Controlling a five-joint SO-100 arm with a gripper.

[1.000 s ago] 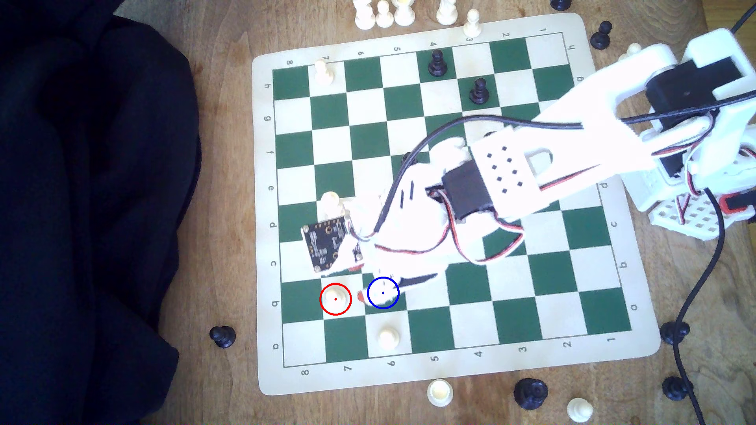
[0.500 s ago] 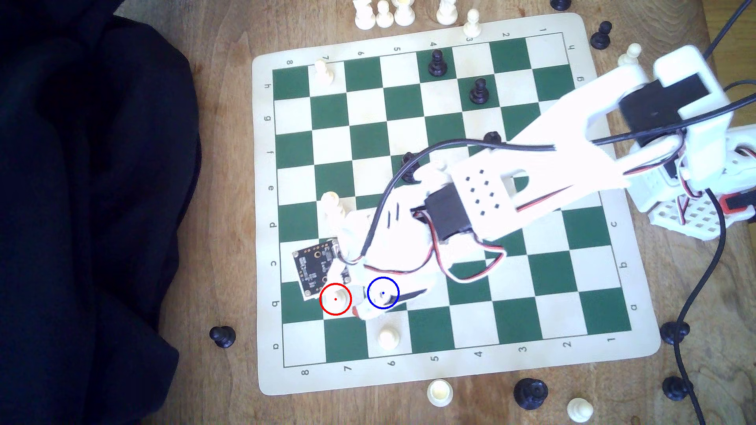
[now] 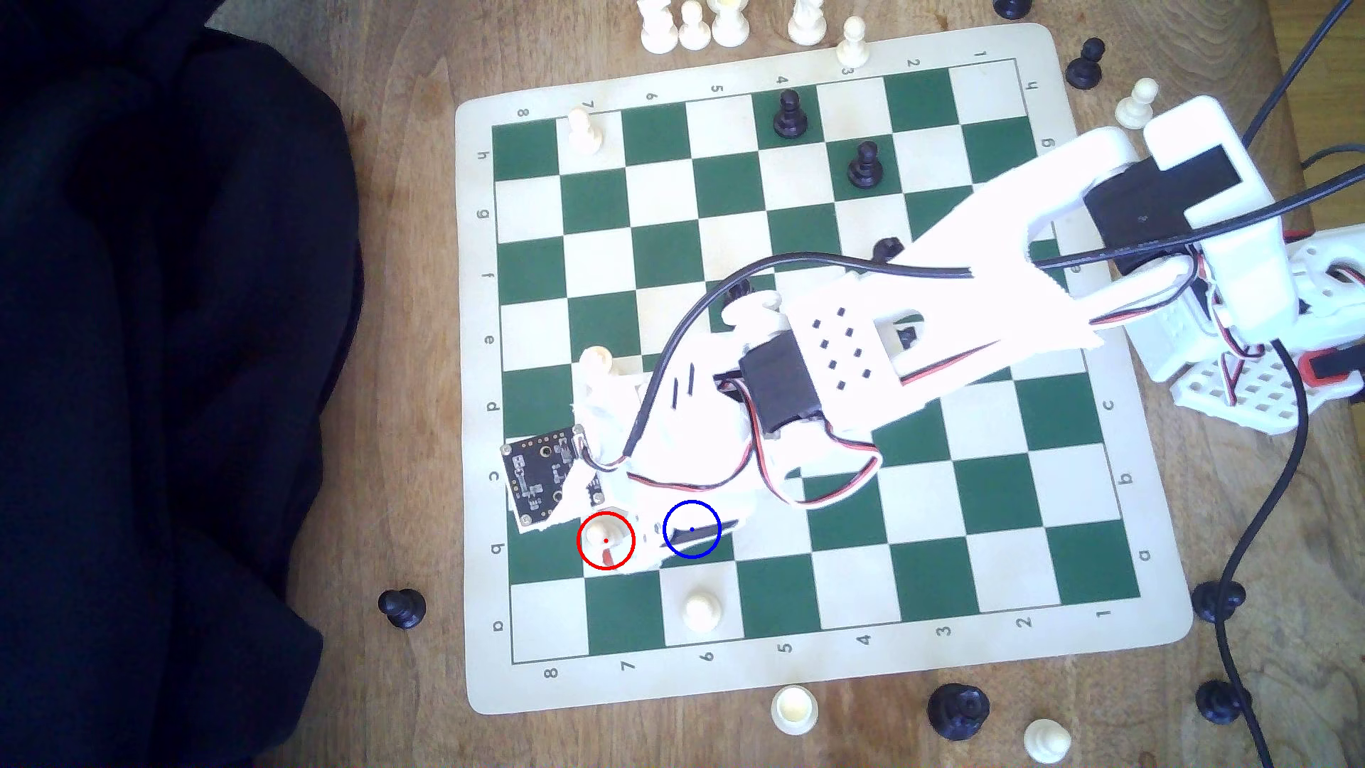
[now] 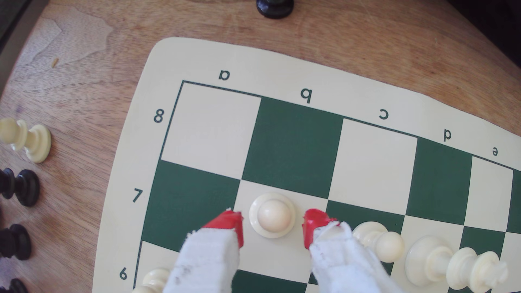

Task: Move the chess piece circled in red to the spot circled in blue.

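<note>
White pawn (image 4: 272, 215) stands between the spread claw (image 4: 273, 228) tips.

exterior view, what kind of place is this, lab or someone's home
Probably a home or hobby desk, though nothing settles it: a roll-up chess mat lies on a wood-grain table, a dark cloth is heaped beside it, and a small white printed arm works over the pieces.
</note>
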